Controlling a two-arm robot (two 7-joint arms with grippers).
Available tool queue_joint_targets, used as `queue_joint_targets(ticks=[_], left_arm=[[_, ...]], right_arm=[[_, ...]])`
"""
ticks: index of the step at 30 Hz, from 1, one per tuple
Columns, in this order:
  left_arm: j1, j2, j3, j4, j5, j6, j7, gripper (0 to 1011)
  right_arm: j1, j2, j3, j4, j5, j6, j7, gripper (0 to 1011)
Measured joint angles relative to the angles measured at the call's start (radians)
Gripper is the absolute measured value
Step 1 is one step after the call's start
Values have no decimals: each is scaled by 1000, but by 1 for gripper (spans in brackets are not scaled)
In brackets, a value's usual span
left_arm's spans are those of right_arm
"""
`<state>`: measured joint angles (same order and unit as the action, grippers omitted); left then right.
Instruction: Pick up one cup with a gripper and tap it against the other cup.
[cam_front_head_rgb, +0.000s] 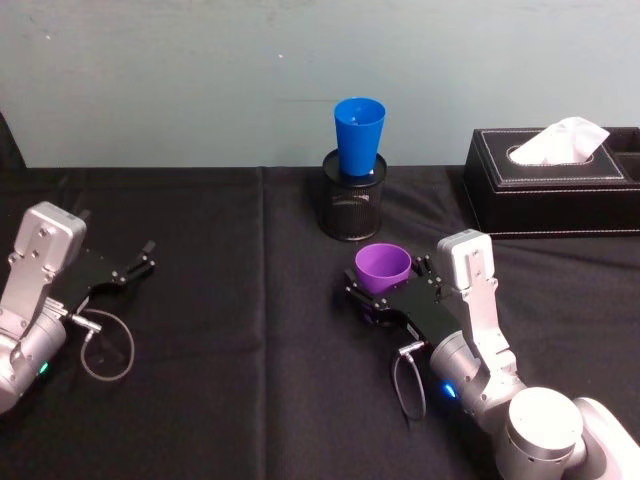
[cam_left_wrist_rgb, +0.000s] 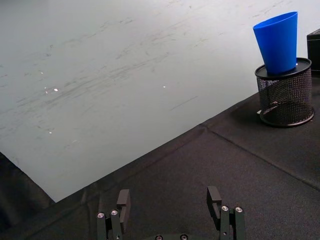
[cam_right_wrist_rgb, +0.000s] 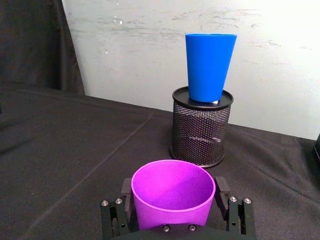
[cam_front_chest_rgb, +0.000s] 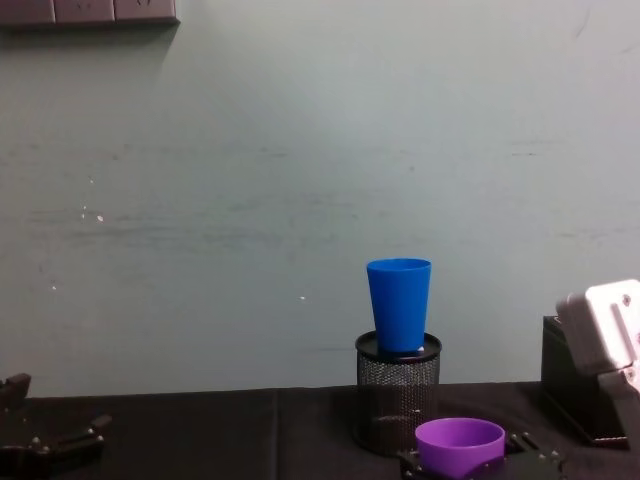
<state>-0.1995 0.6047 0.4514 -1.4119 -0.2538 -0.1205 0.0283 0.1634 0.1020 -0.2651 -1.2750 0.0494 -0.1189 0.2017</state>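
Right gripper (cam_front_head_rgb: 385, 292): low over the black table (cam_front_head_rgb: 230, 300), right of centre; its jaws are open around the purple cup (cam_front_head_rgb: 383, 268), one finger on each side.
Purple cup: upright, rim up, in front of the pen holder and apart from it. The right wrist view shows its bare inside (cam_right_wrist_rgb: 173, 187) and open fingers (cam_right_wrist_rgb: 126, 192) on either side of it; its base is cut off there. The chest view shows just its rim and upper wall (cam_front_chest_rgb: 460, 444).
Left gripper (cam_front_head_rgb: 138, 264): idle at the table's left side, jaws spread wide with nothing between them; the left wrist view shows the two fingertips (cam_left_wrist_rgb: 124, 198) well apart over bare cloth.
Blue cup (cam_front_head_rgb: 359, 135): upright on top of the black mesh pen holder (cam_front_head_rgb: 353, 205), near the table's far edge. The left wrist view shows it leaning (cam_left_wrist_rgb: 277, 42); the chest view shows it straight (cam_front_chest_rgb: 399, 303). Its base rests on the holder's flat top.
Tissue box (cam_front_head_rgb: 550, 180): far right, black, a white tissue sticking up; cut off at the head view's edge.
Wall (cam_front_chest_rgb: 250, 200): pale and scuffed, behind the table.
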Motion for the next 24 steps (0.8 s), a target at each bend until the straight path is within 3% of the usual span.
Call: queue_joint_targets(ticks=[1, 9, 24], left_arm=[[0, 0, 0, 0, 0, 0, 0, 1000], [0, 0, 0, 0, 0, 0, 0, 1000], [0, 0, 0, 0, 0, 0, 0, 1000]], right_arm=[[0, 0, 1, 0, 0, 1, -1, 1002], [-3, -2, 7, -12, 6, 1, -2, 1000], [-68, 8, 26, -192, 12, 78, -32, 1000]])
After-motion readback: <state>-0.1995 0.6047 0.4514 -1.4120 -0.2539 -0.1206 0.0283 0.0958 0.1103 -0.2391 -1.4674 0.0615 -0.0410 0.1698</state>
